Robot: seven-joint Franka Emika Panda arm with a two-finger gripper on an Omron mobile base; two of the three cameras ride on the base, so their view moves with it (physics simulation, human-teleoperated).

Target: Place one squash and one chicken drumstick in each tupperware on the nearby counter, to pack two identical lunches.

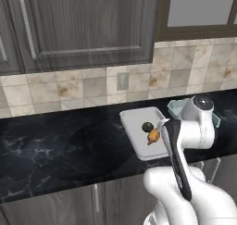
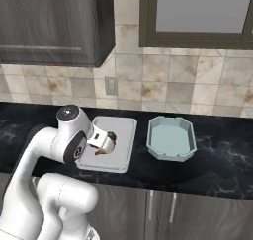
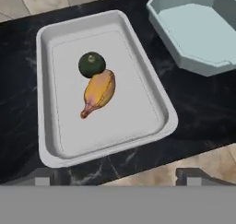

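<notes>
Gripper (image 3: pixel 118 176) hovering over the counter's (image 3: pixel 193 108) front edge, fingers spread apart, gripping nothing.
1 chicken drumstick (image 3: pixel 98 93) is lying mid-tray in the white tupperware (image 3: pixel 162 109), touching the dark green squash (image 3: pixel 91 64); the pale-blue tupperware (image 3: pixel 196 25) is sitting just beside it.

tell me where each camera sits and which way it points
Left base view: behind the arm's left, looking forward and down at the black stone counter; white arm at lower right.
Right base view: behind its right; arm at lower left.
Hand view: above the white rectangular container, the hand fingertips at the bottom.
All three show this container and the pale-blue octagonal container.
</notes>
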